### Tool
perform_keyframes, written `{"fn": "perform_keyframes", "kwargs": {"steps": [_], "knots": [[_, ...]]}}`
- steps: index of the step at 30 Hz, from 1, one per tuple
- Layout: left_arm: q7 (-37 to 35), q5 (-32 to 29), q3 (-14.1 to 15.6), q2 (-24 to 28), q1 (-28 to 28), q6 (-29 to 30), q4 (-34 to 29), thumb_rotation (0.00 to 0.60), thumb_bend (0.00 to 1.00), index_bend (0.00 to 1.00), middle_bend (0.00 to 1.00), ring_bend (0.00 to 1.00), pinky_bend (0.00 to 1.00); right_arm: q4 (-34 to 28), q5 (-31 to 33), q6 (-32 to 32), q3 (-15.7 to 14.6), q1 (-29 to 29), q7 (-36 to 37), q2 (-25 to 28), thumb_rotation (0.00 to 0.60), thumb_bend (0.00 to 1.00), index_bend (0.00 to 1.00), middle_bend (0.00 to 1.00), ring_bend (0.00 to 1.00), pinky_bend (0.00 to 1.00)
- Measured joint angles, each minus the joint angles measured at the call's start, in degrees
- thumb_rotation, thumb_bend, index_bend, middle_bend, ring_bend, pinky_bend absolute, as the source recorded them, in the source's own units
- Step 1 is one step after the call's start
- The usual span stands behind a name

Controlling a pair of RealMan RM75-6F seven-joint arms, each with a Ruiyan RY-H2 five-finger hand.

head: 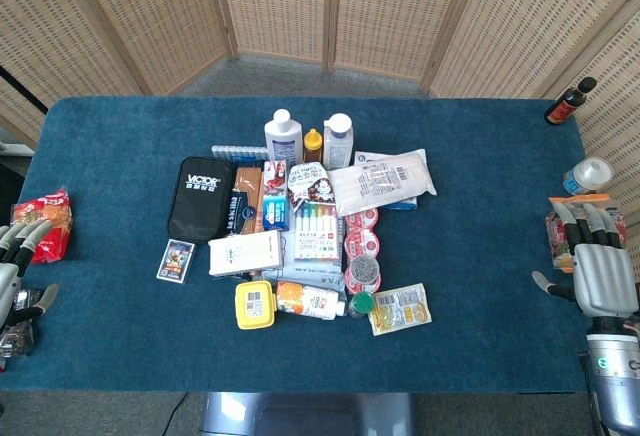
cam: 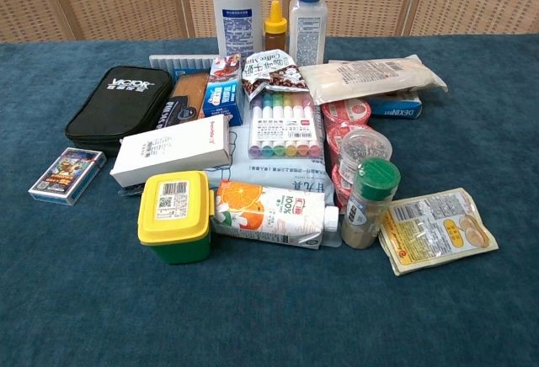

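Observation:
My left hand (head: 18,274) hovers at the table's left edge with fingers spread and nothing in it, just beside a red snack packet (head: 48,224). My right hand (head: 598,264) is at the right edge, fingers apart and empty, partly over an orange packet (head: 562,224). Neither hand shows in the chest view. Between them lies a heap of goods: a black VICTOR pouch (head: 200,197), a white box (head: 246,254), a yellow-lidded tub (cam: 174,212), an orange juice carton (cam: 271,214) on its side, and a set of coloured markers (cam: 286,123).
Two white bottles (cam: 233,10) and a small amber bottle (cam: 274,25) stand at the back of the heap. A card pack (head: 176,260) lies left of it, a yellow sachet (cam: 436,230) right. A dark bottle (head: 569,102) and a white-lidded jar (head: 587,175) stand at the far right.

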Motion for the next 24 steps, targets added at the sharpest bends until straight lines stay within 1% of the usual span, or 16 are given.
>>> {"fn": "perform_keyframes", "kwargs": {"steps": [5,10,14,18,24], "knots": [[0.6,-0.5,0.0,-0.1,-0.6,-1.2,-0.3,0.600,0.42,0.02,0.00,0.00,0.00,0.1,-0.2,-0.6,-0.1,0.1,0.9,-0.1,0.600,0.17,0.00,0.13,0.00,0.00],[0.9,-0.1,-0.2,-0.4,-1.6,-2.0,-0.3,0.600,0.42,0.00,0.00,0.00,0.00,-0.4,-0.6,-0.6,-0.2,0.0,1.2,0.1,0.600,0.17,0.00,0.14,0.00,0.00],[1.0,0.7,-0.2,-0.5,-3.1,-4.5,-0.4,0.600,0.42,0.00,0.00,0.00,0.00,-1.2,-1.0,-0.1,-0.3,-0.2,0.8,0.4,0.600,0.17,0.00,0.13,0.00,0.00],[0.8,1.8,0.1,-0.8,-5.5,-8.4,-0.4,0.600,0.35,0.00,0.00,0.00,0.00,-2.1,-1.1,0.2,-0.5,-0.6,0.4,0.8,0.600,0.17,0.00,0.14,0.00,0.00],[0.7,2.1,0.0,-2.9,-10.4,-15.7,-0.1,0.593,0.15,0.00,0.00,0.00,0.00,-3.1,-1.2,0.6,-0.5,-0.9,0.3,1.6,0.600,0.17,0.00,0.13,0.00,0.00]]}}
